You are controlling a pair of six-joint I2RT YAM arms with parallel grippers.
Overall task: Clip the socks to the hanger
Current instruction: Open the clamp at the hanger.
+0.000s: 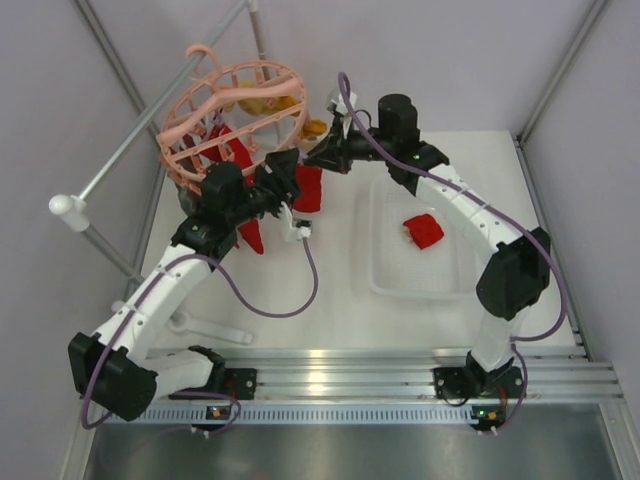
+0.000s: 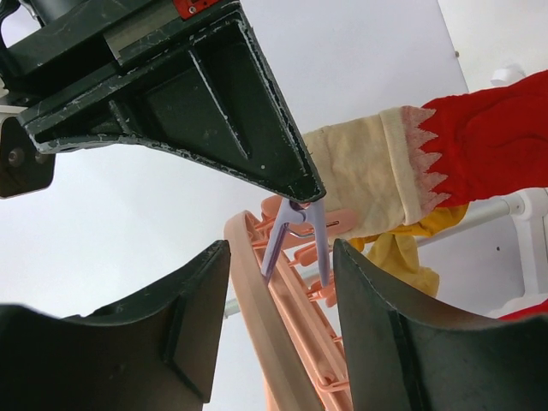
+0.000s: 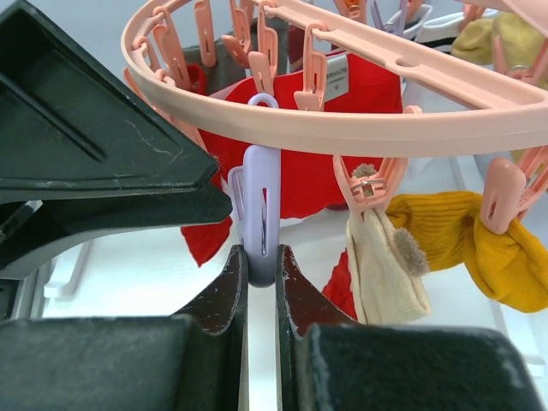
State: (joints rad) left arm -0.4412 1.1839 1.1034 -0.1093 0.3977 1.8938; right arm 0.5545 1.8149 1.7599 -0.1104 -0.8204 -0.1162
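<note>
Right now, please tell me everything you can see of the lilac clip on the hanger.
The lilac clip is smooth pale-purple plastic with a rounded top loop. It hangs upright from the salmon ring of the hanger, before a red sock. The right pincer pinches its lower end from both sides.

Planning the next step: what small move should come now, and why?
Probably move the left gripper a little further to the lilac peg and close it there: it is open and empty, while the right gripper is shut on the lilac peg, with no sock there to clip.
</note>
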